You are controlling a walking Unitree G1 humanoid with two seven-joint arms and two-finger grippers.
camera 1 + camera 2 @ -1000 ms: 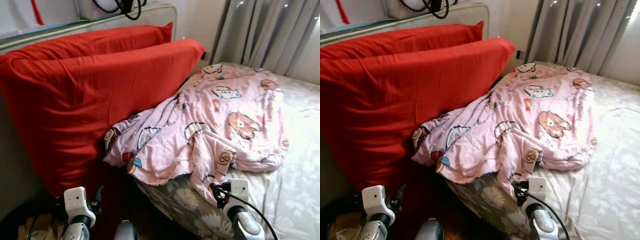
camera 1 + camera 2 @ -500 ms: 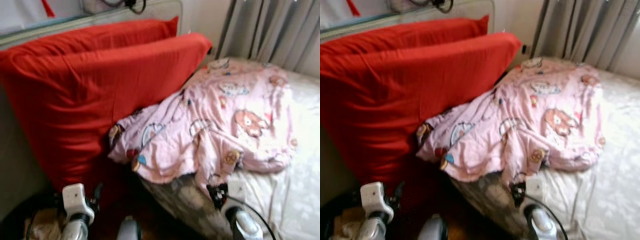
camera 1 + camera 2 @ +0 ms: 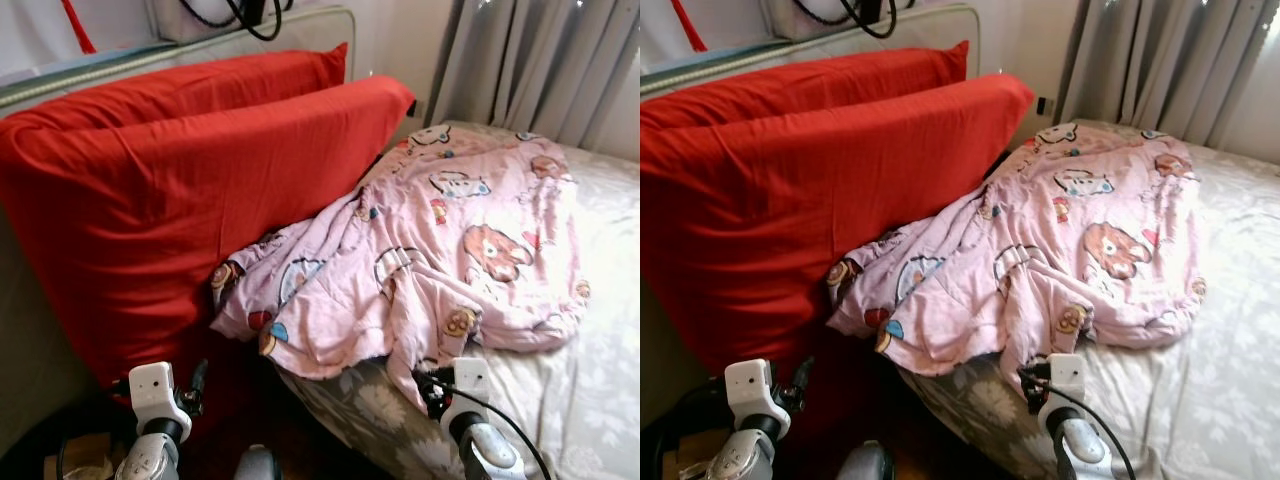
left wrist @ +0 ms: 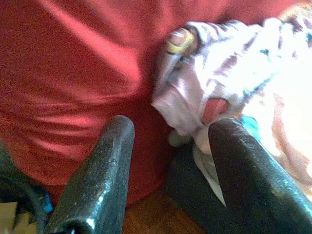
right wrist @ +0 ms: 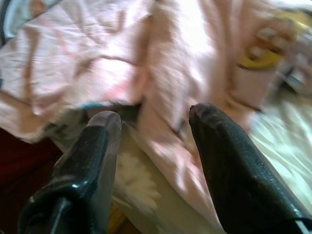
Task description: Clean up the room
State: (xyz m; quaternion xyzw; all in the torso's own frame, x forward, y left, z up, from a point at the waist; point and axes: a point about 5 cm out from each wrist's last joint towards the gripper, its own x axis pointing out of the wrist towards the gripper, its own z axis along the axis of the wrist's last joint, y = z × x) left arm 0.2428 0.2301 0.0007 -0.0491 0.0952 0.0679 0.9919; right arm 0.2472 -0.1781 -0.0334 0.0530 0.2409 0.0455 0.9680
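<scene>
Pink cartoon-print blanket (image 3: 440, 240) lies crumpled on the bed (image 3: 600, 330), its near edge spilling over the mattress corner, likely the thing to straighten. Two red pillows (image 3: 190, 190) stand propped against the headboard at ten o'clock from it. Two grippers move low: the left gripper (image 4: 168, 161), fingers spread wide and empty, faces the pillows; the right gripper (image 5: 153, 141), equally wide, points at the blanket's hanging edge.

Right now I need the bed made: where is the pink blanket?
The pink blanket lies crumpled on the bed, centre-right in the head view, leaning against the red pillows, above the right gripper.
</scene>
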